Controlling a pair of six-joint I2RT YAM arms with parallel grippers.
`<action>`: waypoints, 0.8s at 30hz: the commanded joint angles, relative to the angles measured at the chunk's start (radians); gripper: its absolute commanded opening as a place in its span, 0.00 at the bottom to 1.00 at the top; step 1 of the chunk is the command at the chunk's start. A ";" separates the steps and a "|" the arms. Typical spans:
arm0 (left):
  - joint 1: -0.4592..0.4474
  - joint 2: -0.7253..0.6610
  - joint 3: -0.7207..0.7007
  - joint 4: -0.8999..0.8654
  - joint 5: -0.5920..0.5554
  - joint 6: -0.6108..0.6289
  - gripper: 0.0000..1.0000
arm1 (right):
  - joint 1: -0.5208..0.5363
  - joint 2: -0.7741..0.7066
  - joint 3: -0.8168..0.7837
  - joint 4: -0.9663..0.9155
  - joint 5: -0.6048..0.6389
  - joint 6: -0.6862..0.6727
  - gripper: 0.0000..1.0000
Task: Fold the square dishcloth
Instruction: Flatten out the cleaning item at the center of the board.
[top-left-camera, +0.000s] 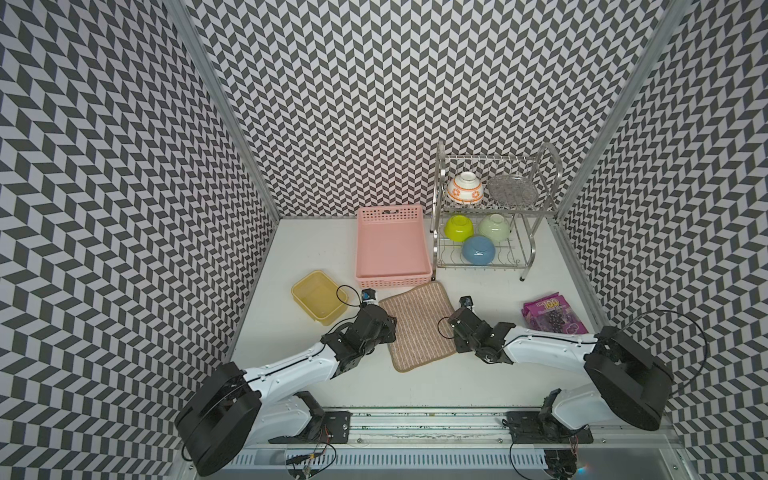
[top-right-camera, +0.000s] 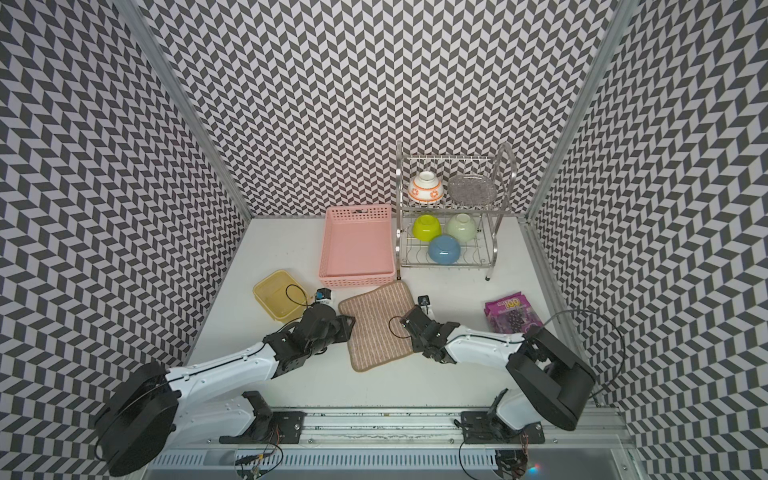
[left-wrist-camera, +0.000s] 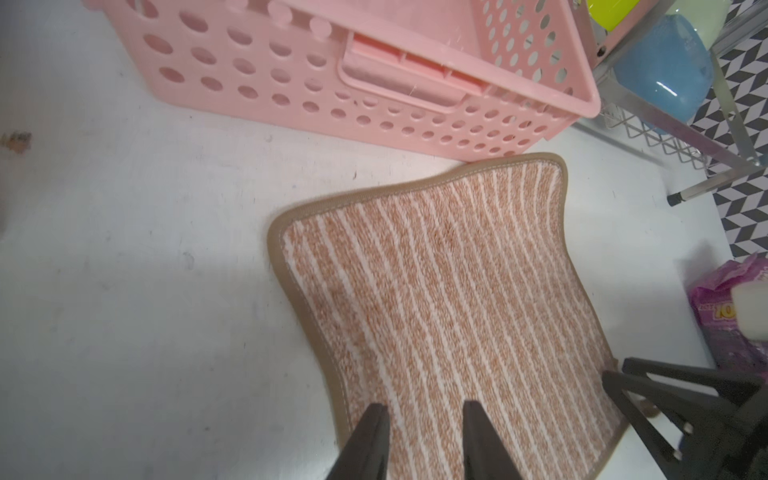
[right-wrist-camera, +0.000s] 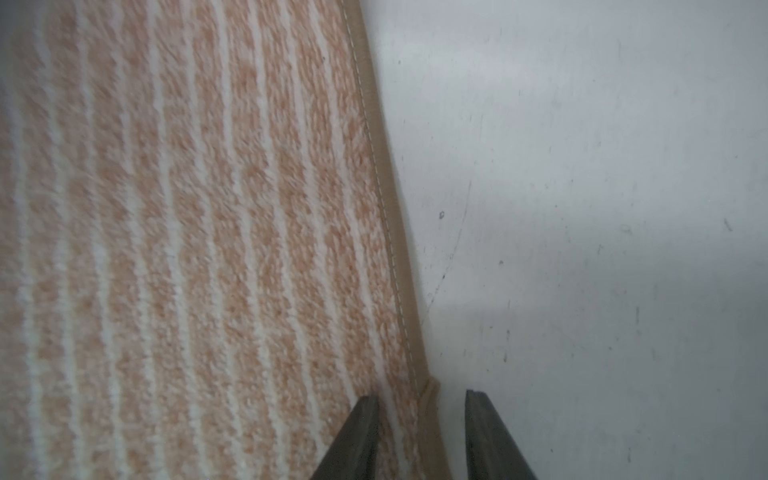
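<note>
The square dishcloth (top-left-camera: 415, 320) (top-right-camera: 376, 324), tan with thin cream stripes and a brown edging, lies flat and tilted in the middle of the white table. My left gripper (top-left-camera: 388, 330) (left-wrist-camera: 424, 411) hangs over the cloth's left edge, its jaws apart above the striped cloth (left-wrist-camera: 449, 282) with nothing pinched. My right gripper (top-left-camera: 451, 328) (right-wrist-camera: 422, 401) is at the opposite edge. Its jaws are apart and straddle the cloth's edging (right-wrist-camera: 386, 199) next to a small loop (right-wrist-camera: 430, 390), one finger over the cloth, one over bare table.
A pink basket (top-left-camera: 392, 284) stands just behind the cloth, its corner touching or nearly touching it. A yellow container (top-left-camera: 328, 318) sits left of it. A wire dish rack (top-left-camera: 528, 249) with bowls fills the back right, and a purple packet (top-left-camera: 552, 313) lies right.
</note>
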 joint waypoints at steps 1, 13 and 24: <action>0.033 0.083 0.025 0.069 0.012 0.079 0.30 | 0.003 -0.025 -0.038 0.032 -0.036 0.043 0.33; 0.076 0.331 0.080 0.230 0.140 0.133 0.29 | 0.003 -0.122 -0.162 0.012 -0.158 0.169 0.27; 0.076 0.319 0.142 0.148 0.079 0.162 0.39 | -0.001 -0.287 -0.157 -0.083 -0.054 0.239 0.28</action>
